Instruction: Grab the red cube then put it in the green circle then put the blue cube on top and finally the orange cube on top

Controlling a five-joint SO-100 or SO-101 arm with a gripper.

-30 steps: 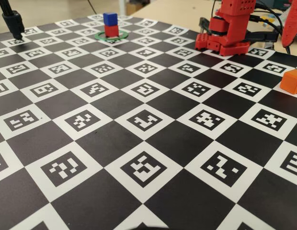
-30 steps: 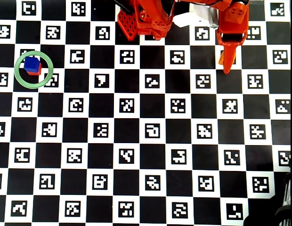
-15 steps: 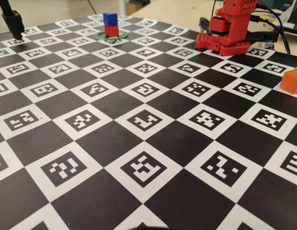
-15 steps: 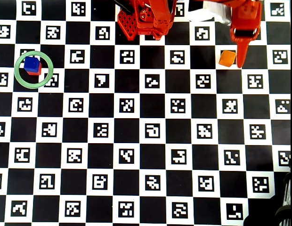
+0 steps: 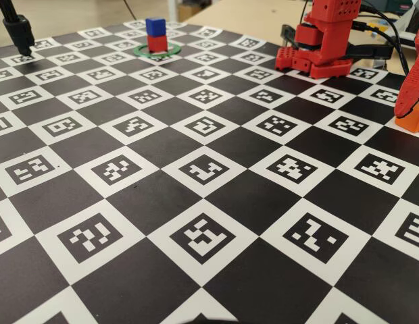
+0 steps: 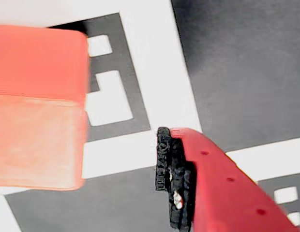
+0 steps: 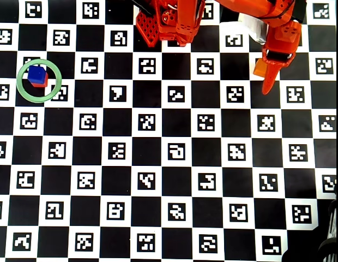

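Observation:
The blue cube sits on top of the red cube inside the green circle at the far left of the board; the overhead view shows the blue cube, a sliver of the red cube and the green circle. The orange cube rests on the board at the right edge. My red gripper hangs low right over the orange cube. In the wrist view the orange cube lies left of one black finger pad, apart from it. The other finger is out of view. The jaws stand open.
The arm's red base stands at the back of the checkered marker board. A black post stands at the far left corner. Cables lie behind the base at the back right.
The gripper has swung back over the orange cube and come down to it; half a second ago it was higher and just right of the cube. The stacked cubes have not moved.

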